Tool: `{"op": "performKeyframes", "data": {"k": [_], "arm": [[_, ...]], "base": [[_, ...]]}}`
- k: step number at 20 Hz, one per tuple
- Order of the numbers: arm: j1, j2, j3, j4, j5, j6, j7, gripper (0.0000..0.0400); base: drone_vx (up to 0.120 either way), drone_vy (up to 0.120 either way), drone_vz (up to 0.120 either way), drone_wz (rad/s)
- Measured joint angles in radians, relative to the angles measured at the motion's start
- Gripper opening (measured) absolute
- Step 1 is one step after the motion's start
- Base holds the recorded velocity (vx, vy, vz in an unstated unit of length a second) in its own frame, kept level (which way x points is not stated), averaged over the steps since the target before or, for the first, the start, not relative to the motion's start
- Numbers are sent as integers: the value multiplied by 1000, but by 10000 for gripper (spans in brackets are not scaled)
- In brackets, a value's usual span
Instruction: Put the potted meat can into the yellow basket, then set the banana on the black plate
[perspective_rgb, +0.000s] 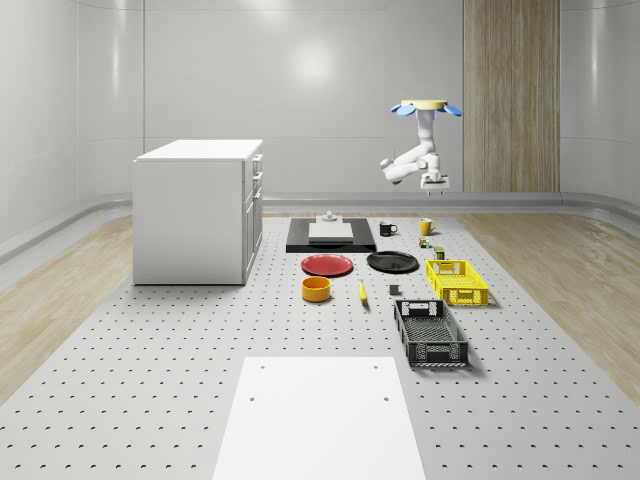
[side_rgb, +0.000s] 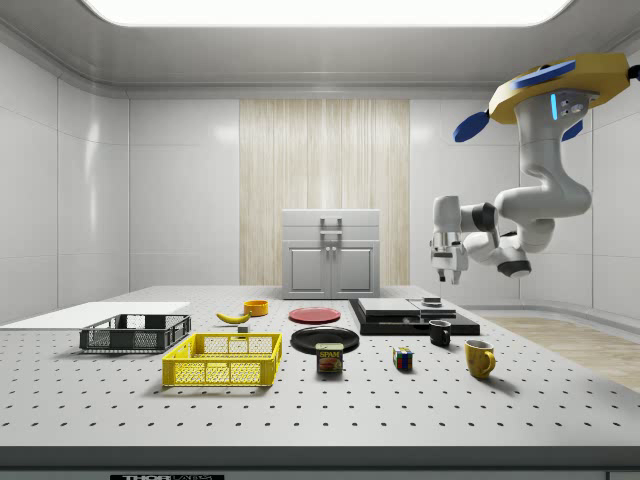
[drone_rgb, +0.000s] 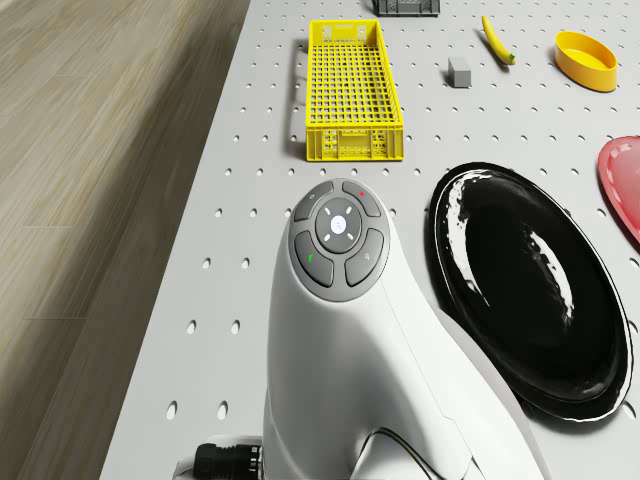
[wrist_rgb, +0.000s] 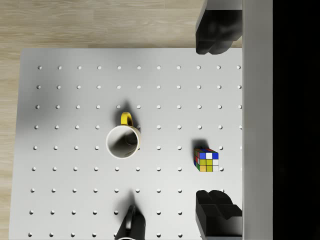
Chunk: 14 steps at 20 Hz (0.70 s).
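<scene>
Gripper (side_rgb: 447, 279) hangs high in the air, fingers pointing straight down, spread wide with nothing between them; wrist view shows the two dark fingertips (wrist_rgb: 216, 210) far apart over bare table. Drone (side_rgb: 560, 95) hovers well above the table's far end in the whole-scene view, near the side view's right. Potted meat can (side_rgb: 329, 358) stands upright on the table just beside the yellow basket (side_rgb: 224, 359), toward the side view's right of it, not yet inside. From the gripper the can lies down and toward the side view's left, past the rubik's cube (wrist_rgb: 206, 159) and the yellow mug (wrist_rgb: 123, 141), which sit almost under the wrist. Judgement: arm needs to travel toward the basket end and drop a long way before any grasp. Banana (drone_rgb: 498, 40) lies to the right of the basket's far end in the drone view, long axis roughly along the basket's length; black plate (drone_rgb: 530, 290) is bare, beside the arm
</scene>
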Motion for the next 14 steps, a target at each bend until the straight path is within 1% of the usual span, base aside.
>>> {"op": "performKeyframes", "data": {"k": [8,10,14], "arm": [[-41,-48,26,1,12,22,32,400],[-47,-59,30,2,17,30,37,400],[-57,-81,39,3,28,48,46,400]], "base": [[120,0,-120,0],[120,-120,-120,0],[120,-10,-120,0]]}}
